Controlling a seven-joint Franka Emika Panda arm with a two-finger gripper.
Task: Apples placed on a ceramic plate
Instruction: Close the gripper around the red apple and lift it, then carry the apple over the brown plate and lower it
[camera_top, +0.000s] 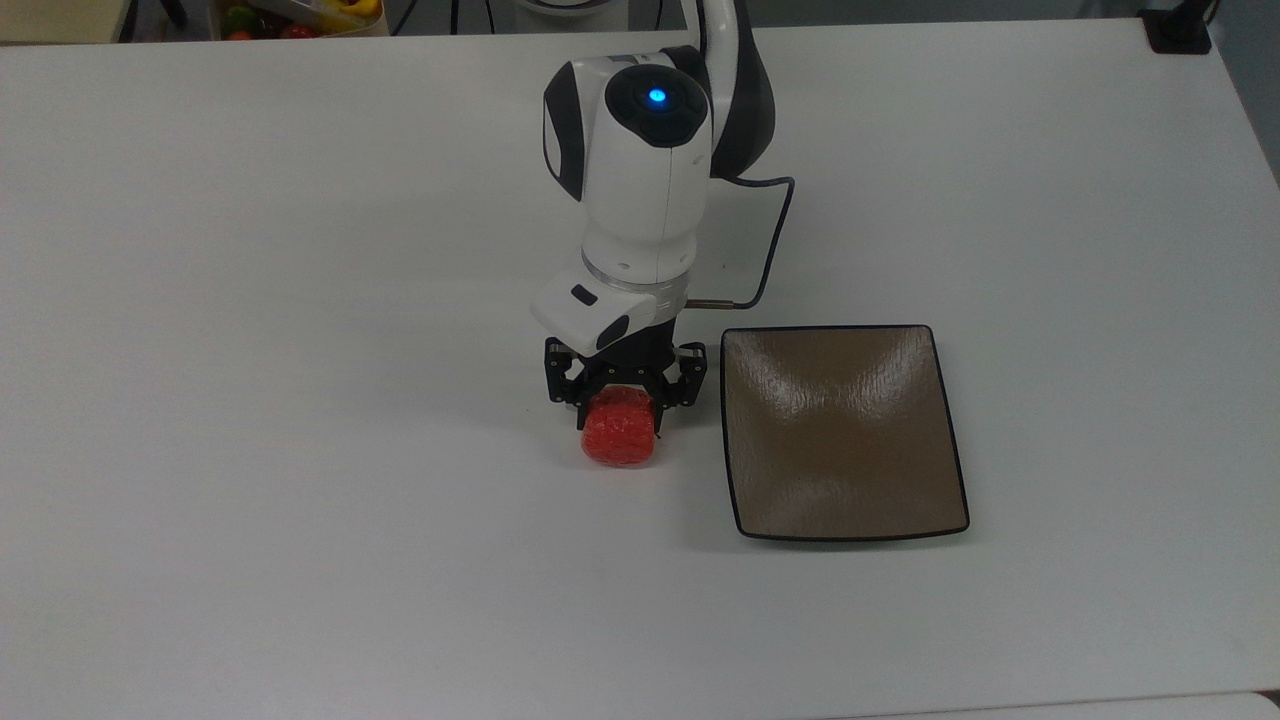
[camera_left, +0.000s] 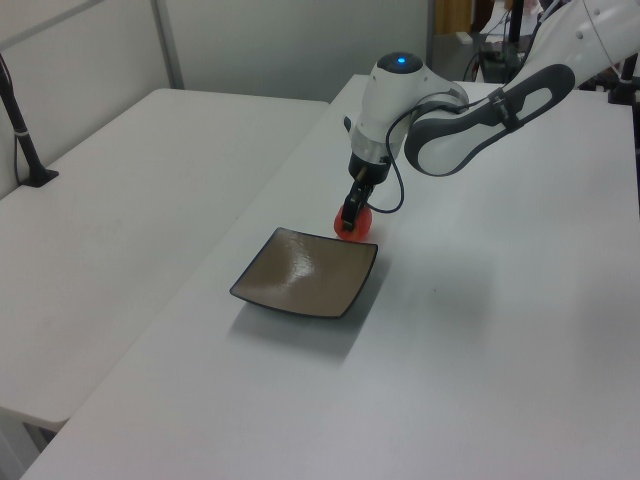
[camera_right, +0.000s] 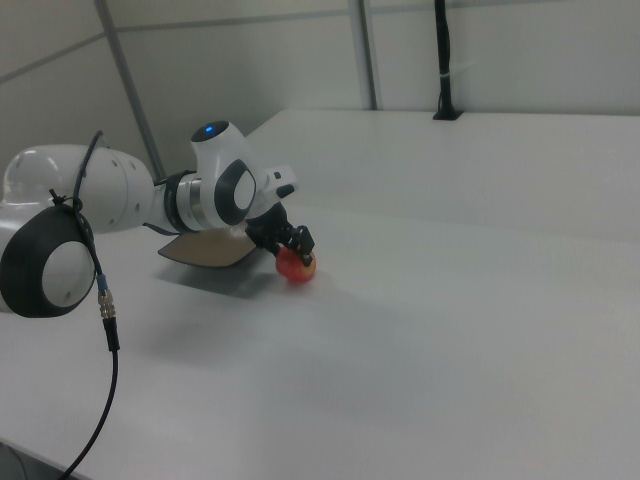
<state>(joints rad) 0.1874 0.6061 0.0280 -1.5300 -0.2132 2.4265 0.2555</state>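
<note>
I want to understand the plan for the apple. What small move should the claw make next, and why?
Probably close the fingers on the apple. The open claw is down over it with a finger at each side, the apple rests on the table, and the ceramic plate beside it holds nothing yet.
</note>
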